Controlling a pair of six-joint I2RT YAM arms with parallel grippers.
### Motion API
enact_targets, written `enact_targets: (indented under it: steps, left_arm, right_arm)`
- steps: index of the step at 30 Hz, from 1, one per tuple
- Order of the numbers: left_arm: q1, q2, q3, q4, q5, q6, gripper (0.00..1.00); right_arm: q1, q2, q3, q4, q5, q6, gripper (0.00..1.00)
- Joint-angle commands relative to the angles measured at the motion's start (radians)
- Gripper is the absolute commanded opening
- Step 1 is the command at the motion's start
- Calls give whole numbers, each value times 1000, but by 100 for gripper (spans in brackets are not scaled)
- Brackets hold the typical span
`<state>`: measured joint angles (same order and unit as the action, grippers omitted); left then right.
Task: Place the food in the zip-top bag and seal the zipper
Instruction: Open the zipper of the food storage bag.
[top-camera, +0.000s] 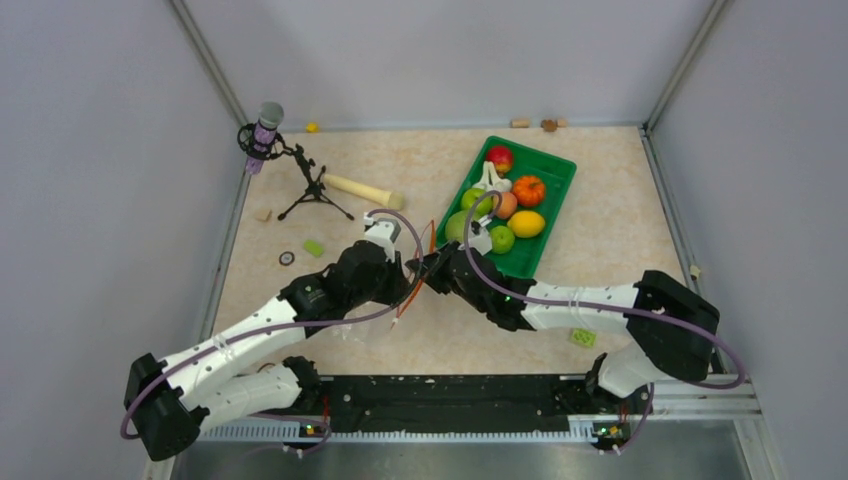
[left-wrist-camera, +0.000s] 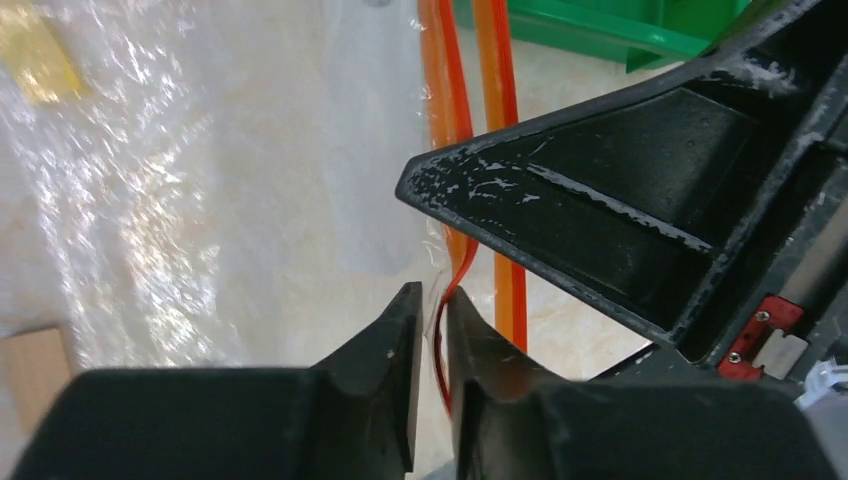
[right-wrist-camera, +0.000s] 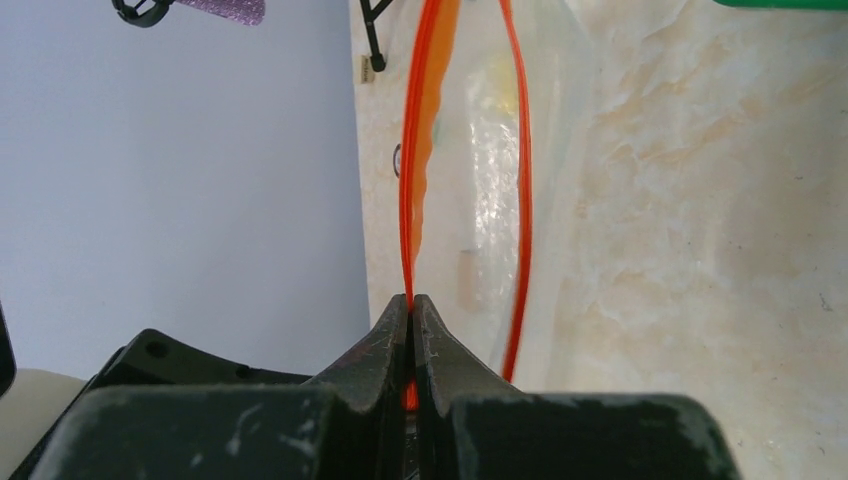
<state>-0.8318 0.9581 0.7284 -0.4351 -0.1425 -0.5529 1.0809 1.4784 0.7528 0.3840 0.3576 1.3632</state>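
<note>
Zipper (right-wrist-camera: 418, 170) sits clamped in left tool (left-wrist-camera: 430, 335) and right tool (right-wrist-camera: 412, 335), apparently on separate lips.

A microphone (top-camera: 266, 125) on a black tripod (top-camera: 315, 190) stands at ten o'clock on the table (top-camera: 620, 220), with a wooden pin (top-camera: 362, 190) lying just beside it. A green tray (top-camera: 556, 172) sits at two o'clock. A small green block (top-camera: 314, 247) and a dark ring (top-camera: 287, 258) lie at nine. Two corks (top-camera: 521, 123) rest at twelve.

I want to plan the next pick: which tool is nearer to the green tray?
Right. The right tool is just beside the near-left corner of the green tray; the left tool is farther left.
</note>
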Motion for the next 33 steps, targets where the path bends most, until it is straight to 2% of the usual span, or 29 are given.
enact_targets:
  steps: [1, 3, 7, 12, 16, 22, 28, 33]
  left_arm:
    - [-13, 1, 49, -1, -56, 24, 4]
    - [-16, -1, 48, -1, -62, 24, 0]
    - [-18, -12, 37, -1, -73, 27, 0]
    - [-20, -41, 2, 10, -86, 20, 0]
    - [-20, -70, -37, 33, -84, 13, 0]
    - [-20, -126, -73, 60, -80, 9, 0]
    - [-20, -154, -96, 77, -73, 4, 0]
    - [-20, -160, -102, 85, -60, 1, 0]
  right_arm:
    - [26, 6, 0, 71, -13, -14, 2]
    - [25, 1, -5, 78, -9, -39, 12]
    - [26, -41, -23, 71, 11, -112, 48]
    - [27, -155, -16, -39, 69, -276, 83]
    - [26, -209, 15, -201, 120, -399, 86]
    - [26, -239, -32, -239, 133, -410, 85]
    - [24, -164, 20, -235, 120, -403, 81]
    - [25, -56, 81, -216, 80, -403, 72]
